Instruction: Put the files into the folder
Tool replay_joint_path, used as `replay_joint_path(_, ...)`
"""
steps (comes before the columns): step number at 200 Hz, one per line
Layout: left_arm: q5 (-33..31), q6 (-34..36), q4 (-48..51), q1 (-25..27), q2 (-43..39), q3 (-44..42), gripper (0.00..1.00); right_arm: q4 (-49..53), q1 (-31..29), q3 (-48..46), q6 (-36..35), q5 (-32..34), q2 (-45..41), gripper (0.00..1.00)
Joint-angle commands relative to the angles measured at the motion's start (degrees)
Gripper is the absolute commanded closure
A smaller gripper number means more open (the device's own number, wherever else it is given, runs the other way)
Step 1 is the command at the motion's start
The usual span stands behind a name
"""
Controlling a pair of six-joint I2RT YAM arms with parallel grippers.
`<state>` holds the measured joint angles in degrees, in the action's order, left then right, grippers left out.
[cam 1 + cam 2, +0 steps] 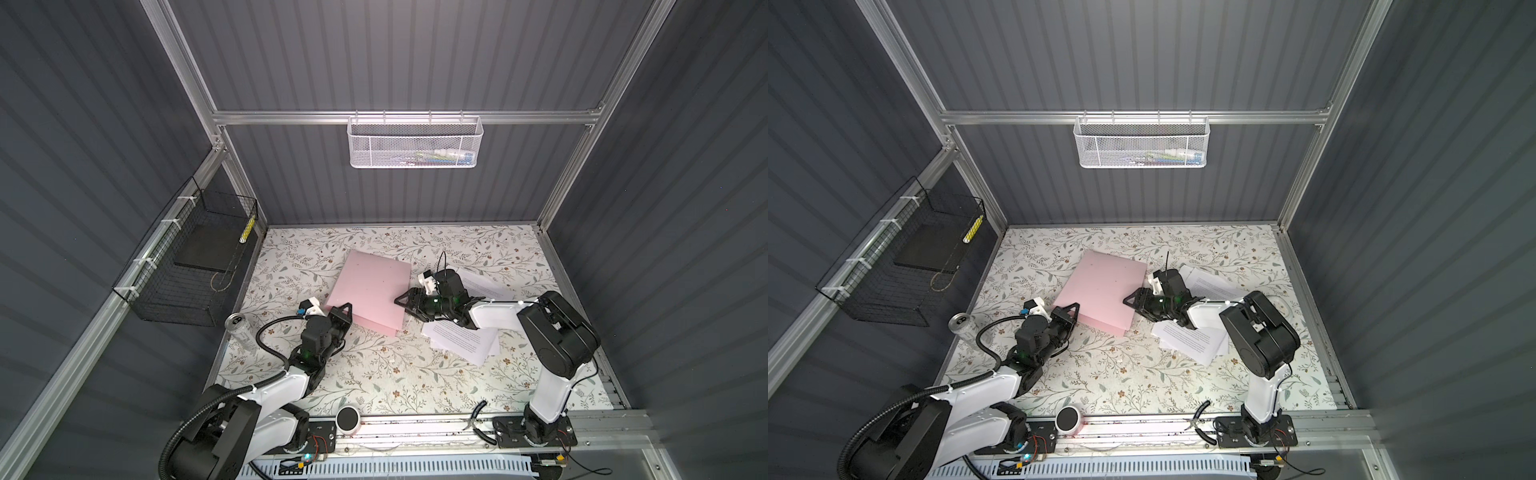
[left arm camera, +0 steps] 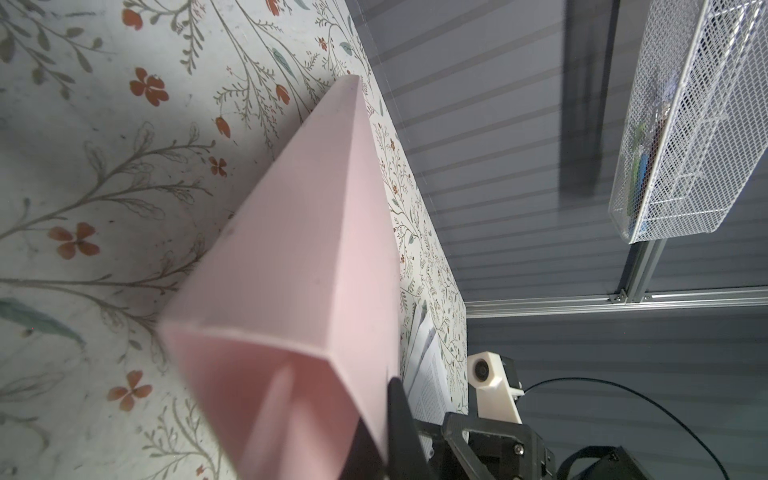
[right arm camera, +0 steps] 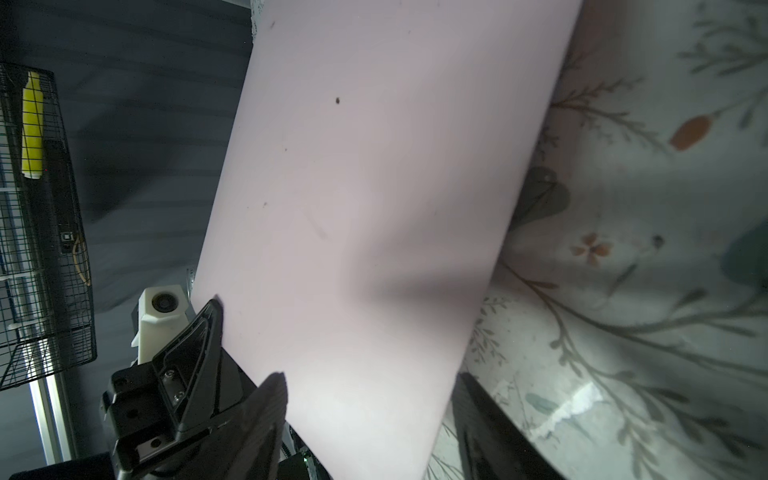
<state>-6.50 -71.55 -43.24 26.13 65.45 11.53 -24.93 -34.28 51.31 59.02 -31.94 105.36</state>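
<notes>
Floral tabletop point(image 1: 374, 374) bears the folder point(image 1: 370, 286) centrally; left gripper point(image 1: 343, 309) clamps its 7 o'clock corner; right gripper point(image 1: 399, 300), jaws parted, straddles its 3 o'clock edge; files point(image 1: 461, 338) lie at 4 o'clock.

— Where's the folder point(image 1: 372, 291)?
— Middle of the table point(image 1: 374, 382). Files point(image 1: 461, 338) lie right of it, nearer the right edge.
— And the can point(image 1: 240, 329)?
— By the left edge, left of the folder.

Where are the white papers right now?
In both top views the files lie on the right side of the table, just right of the pink folder, partly under the right arm.
</notes>
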Motion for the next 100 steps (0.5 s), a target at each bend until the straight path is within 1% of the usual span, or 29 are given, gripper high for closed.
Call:
replay_joint_path(1, 1.45, 2.12, 1.89, 0.65, -0.67, 0.57, 1.0, -4.29, -0.96, -0.61, 1.58, -2.0, 1.27, 0.35)
replay_joint_path(48, 1.64, 1.7, 0.4, 0.68, 0.8, 0.33, 1.0, -6.17, -1.15, -1.45, 2.64, -2.04, 1.89, 0.36)
replay_joint_path(100, 1.22, 1.97, 2.19, 0.68, -0.18, 0.63, 1.0, -4.05, -1.12, -2.26, 2.28, -0.38, 0.92, 0.37)
